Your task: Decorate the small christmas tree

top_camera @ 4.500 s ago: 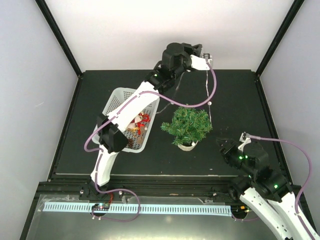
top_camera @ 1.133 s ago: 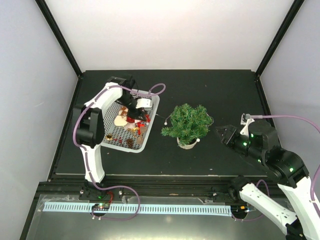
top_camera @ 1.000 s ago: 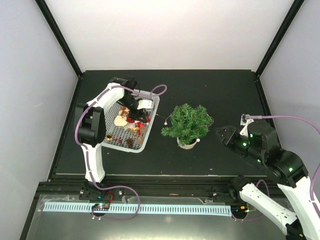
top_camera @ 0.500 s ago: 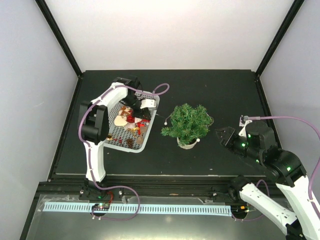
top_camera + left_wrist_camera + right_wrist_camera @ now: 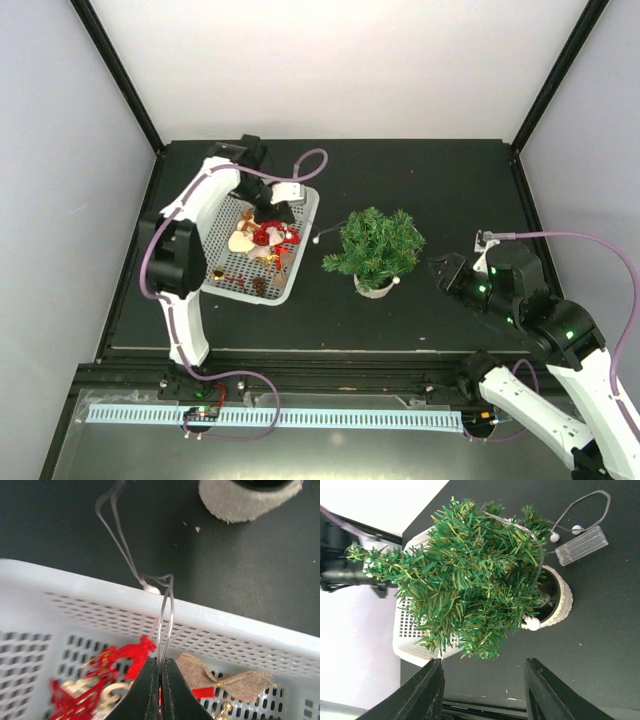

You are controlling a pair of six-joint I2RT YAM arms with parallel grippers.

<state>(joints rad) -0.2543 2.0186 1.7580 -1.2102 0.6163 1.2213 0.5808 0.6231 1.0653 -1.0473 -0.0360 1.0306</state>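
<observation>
Two small changes since half a second ago: left gripper (image 5: 160, 667) now a little nearer the far edge, above the far right corner of the white mesh basket (image 5: 240, 626); white bead (image 5: 316, 238) on the thin wire (image 5: 168, 605) drawn closer to the basket rim. Right gripper (image 5: 485, 695) much as before. On the left: fingers (image 5: 149, 690) pressed together, pinching a loop of that wire just above a red ornament (image 5: 125, 662) and a burlap bow (image 5: 230, 681). On the right: partly open, holding nothing, near the right edge, facing the small christmas tree (image 5: 378, 243). Stands upright about mid-table, right of the basket: bushy dark green needles, whitish round pot (image 5: 561, 602), wire and white beads strung over the branches, clear battery box (image 5: 581, 546) lying just beside the pot.
</observation>
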